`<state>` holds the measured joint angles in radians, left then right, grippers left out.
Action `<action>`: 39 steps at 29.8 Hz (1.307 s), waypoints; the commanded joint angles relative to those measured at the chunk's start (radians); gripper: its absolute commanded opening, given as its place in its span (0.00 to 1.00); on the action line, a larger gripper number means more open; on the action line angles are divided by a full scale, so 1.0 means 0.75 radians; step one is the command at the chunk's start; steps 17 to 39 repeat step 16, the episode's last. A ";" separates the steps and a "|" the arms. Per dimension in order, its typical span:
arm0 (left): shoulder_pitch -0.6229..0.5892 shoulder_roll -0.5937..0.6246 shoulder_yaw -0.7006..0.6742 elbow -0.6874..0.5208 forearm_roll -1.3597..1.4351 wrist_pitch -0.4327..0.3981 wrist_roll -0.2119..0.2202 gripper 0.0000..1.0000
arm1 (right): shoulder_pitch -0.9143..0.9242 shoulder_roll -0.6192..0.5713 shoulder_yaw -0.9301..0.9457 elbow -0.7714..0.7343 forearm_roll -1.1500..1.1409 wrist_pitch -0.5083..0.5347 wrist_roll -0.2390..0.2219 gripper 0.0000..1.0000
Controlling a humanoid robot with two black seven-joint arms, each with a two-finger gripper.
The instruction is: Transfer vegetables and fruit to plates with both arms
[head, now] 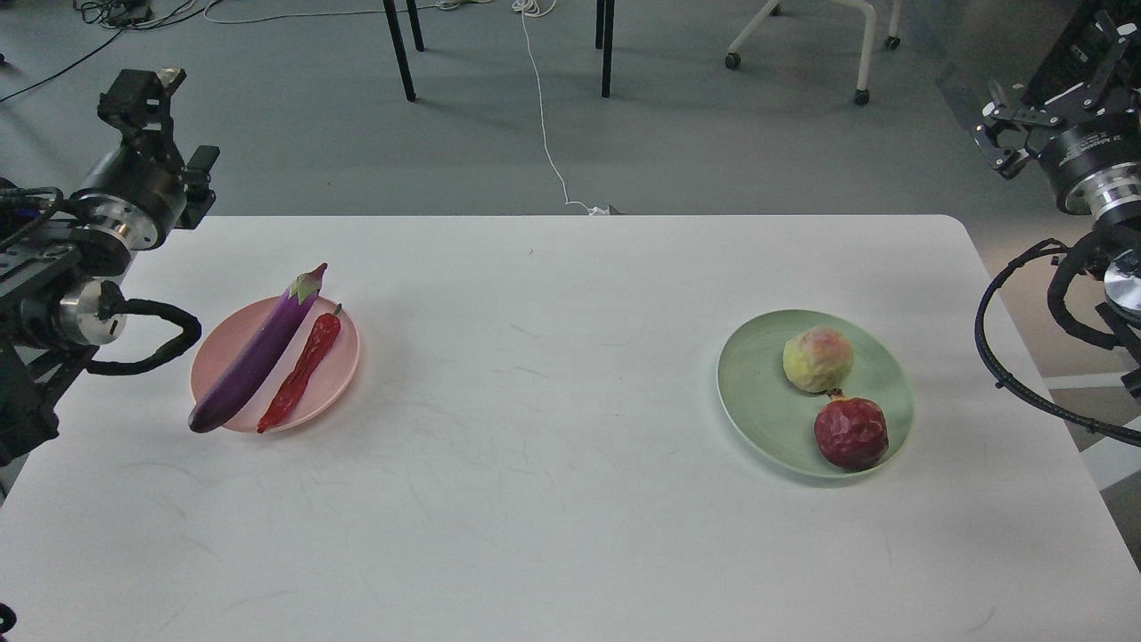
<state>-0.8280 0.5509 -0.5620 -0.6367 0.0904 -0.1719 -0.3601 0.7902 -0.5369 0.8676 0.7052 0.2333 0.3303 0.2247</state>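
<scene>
The purple eggplant [258, 357] and the red chili pepper [301, 373] lie side by side on the pink plate [343, 361] at the table's left. The yellow-green and red peach and the dark red pomegranate [850, 433] sit on the mint green plate [758, 392] at the right. My left gripper [168, 132] is raised beyond the table's far left corner, open and empty, well clear of the pink plate. My right gripper [1041, 89] is raised off the table's far right corner, open and empty.
The white table [553, 499] has rounded far corners. On the floor behind it are black chair legs [606, 49], a white cable [544, 125], an office chair base [860, 53] and black equipment [1070, 53] at the far right.
</scene>
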 commanded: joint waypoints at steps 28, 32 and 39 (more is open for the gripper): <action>-0.013 -0.223 -0.320 0.115 -0.137 -0.112 -0.031 0.98 | 0.004 0.182 -0.026 -0.186 0.020 0.059 -0.046 0.99; -0.013 -0.223 -0.320 0.115 -0.137 -0.112 -0.031 0.98 | 0.004 0.182 -0.026 -0.186 0.020 0.059 -0.046 0.99; -0.013 -0.223 -0.320 0.115 -0.137 -0.112 -0.031 0.98 | 0.004 0.182 -0.026 -0.186 0.020 0.059 -0.046 0.99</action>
